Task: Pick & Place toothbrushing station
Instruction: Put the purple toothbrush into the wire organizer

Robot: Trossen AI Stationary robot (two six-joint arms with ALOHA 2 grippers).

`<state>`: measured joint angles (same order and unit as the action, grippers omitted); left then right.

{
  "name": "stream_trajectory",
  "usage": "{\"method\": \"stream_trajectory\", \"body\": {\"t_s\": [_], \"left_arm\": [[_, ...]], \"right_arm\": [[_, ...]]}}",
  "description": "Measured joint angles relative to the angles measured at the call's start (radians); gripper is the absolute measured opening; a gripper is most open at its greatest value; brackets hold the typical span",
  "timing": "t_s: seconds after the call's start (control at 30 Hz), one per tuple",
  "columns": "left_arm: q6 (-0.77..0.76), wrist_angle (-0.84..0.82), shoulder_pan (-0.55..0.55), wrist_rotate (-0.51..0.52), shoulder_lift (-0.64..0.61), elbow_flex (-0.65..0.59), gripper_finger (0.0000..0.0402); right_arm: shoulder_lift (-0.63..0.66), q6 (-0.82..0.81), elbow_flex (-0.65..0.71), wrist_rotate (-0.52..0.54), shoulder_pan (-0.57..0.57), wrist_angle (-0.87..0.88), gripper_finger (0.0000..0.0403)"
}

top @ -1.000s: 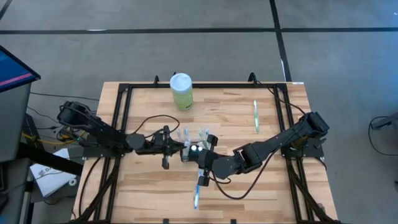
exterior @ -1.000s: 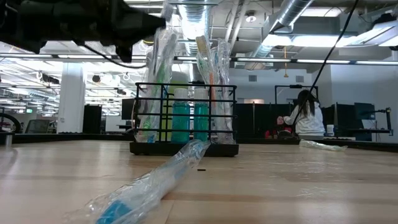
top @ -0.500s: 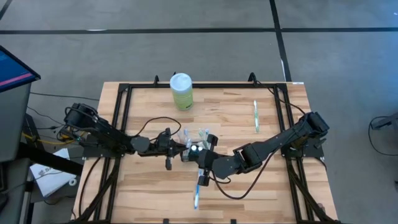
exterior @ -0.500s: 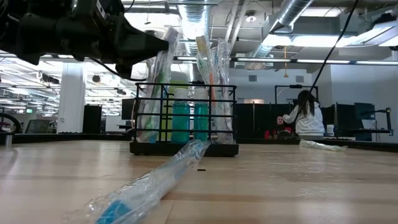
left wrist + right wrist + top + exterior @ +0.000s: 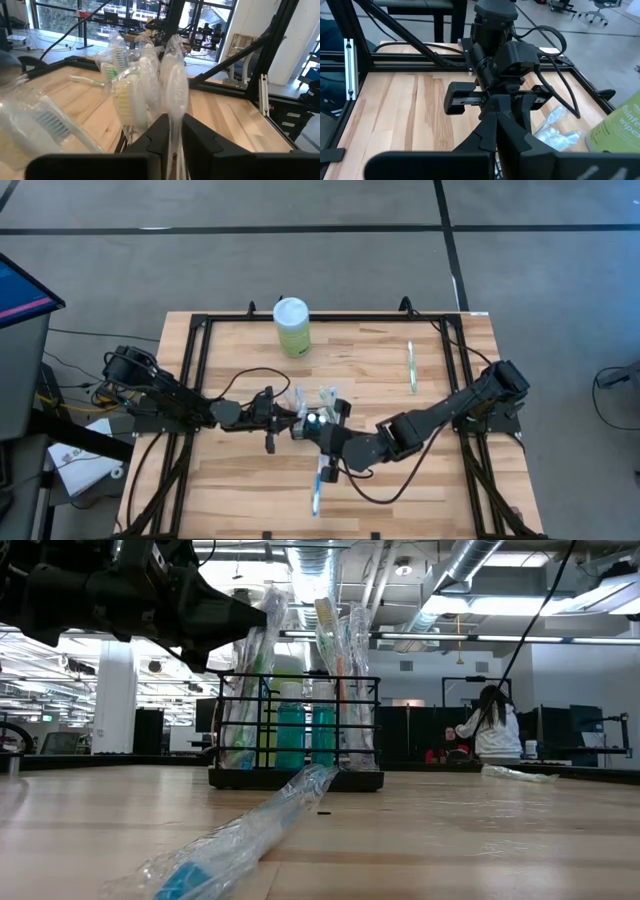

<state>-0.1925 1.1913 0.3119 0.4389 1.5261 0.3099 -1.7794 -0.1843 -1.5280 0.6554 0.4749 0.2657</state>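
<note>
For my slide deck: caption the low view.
Left gripper at a wrapped toothbrush standing in the black wire caddy; another wrapped brush lies on the table.
</note>
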Motion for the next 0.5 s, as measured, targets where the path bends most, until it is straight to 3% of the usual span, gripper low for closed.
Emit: {"method": "stream_trajectory", "body": {"t_s": [0.27, 0.5], "left_arm": [[0.002, -0.010, -0.004, 0.002, -0.026, -0.001, 0.0086], [0.036, -0.006, 0.007, 0.005, -0.096, -0.011, 0.0097]], "right_arm": [[0.000, -0.001, 0.000, 0.000, 0.004, 0.016, 0.0000], [0.000, -0.003, 0.000, 0.000, 0.011, 0.019, 0.0000]]}}
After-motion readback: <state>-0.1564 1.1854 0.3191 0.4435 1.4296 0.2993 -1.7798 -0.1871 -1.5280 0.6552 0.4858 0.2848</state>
